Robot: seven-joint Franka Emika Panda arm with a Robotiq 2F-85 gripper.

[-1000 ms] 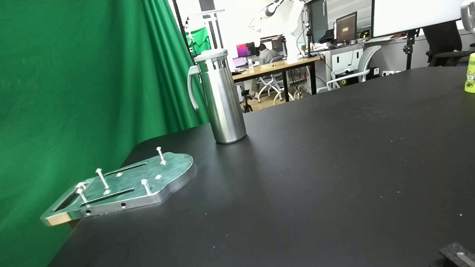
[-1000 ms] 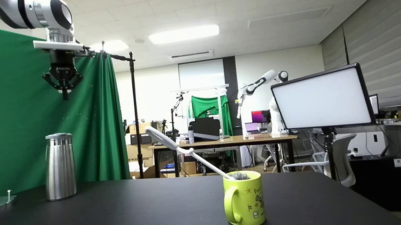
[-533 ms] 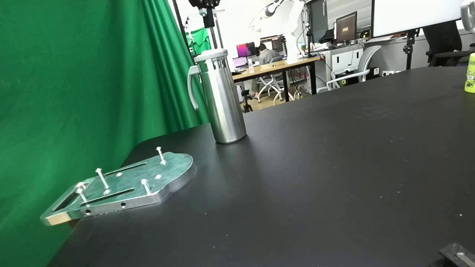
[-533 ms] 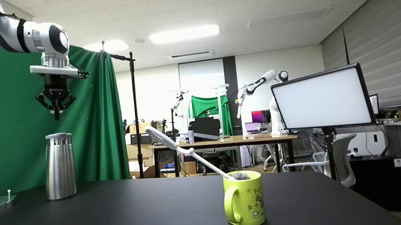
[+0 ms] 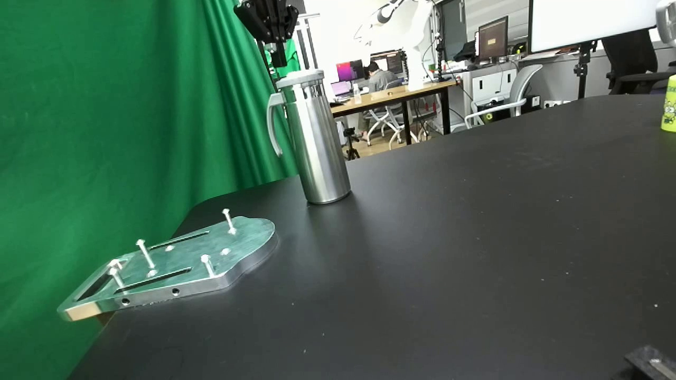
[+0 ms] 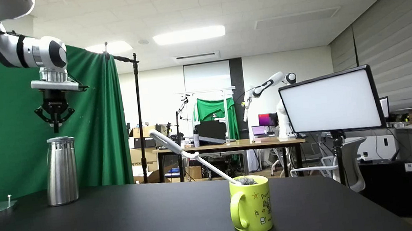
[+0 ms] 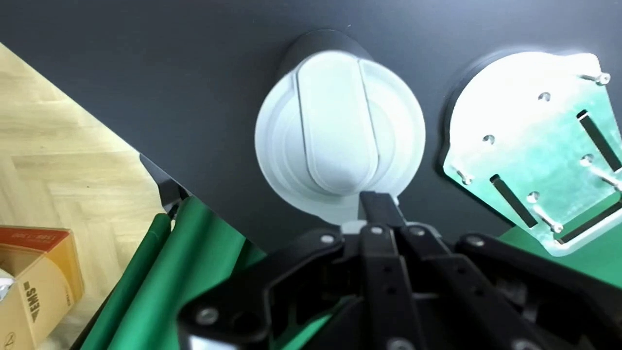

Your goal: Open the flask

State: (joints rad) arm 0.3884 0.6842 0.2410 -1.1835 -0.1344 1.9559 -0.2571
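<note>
The brushed steel flask [image 5: 319, 142] stands upright on the black table, with its grey lid on and its side handle [image 5: 272, 124] toward the green curtain. It also shows in another exterior view [image 6: 61, 172]. In the wrist view its round lid [image 7: 340, 136] is seen from above, with a raised oblong ridge across it. My gripper [image 7: 381, 209] is shut with its fingertips together and nothing between them. It points down just above the lid, over the handle side of its rim, in both exterior views [image 5: 278, 57] [image 6: 56, 128]. A small gap appears between tips and lid. The gripper hides the handle in the wrist view.
A flat green-tinted plate with upright pegs [image 5: 195, 258] lies near the flask at the table edge; it shows in the wrist view [image 7: 534, 146]. A yellow-green mug [image 6: 251, 206] holding a white-handled brush [image 6: 199, 156] stands farther along the table. A green curtain [image 5: 132, 105] hangs behind.
My gripper has come down toward the flask's lid and shifted slightly left in both exterior views. It has stayed shut. The flask, plate and mug have not moved.
</note>
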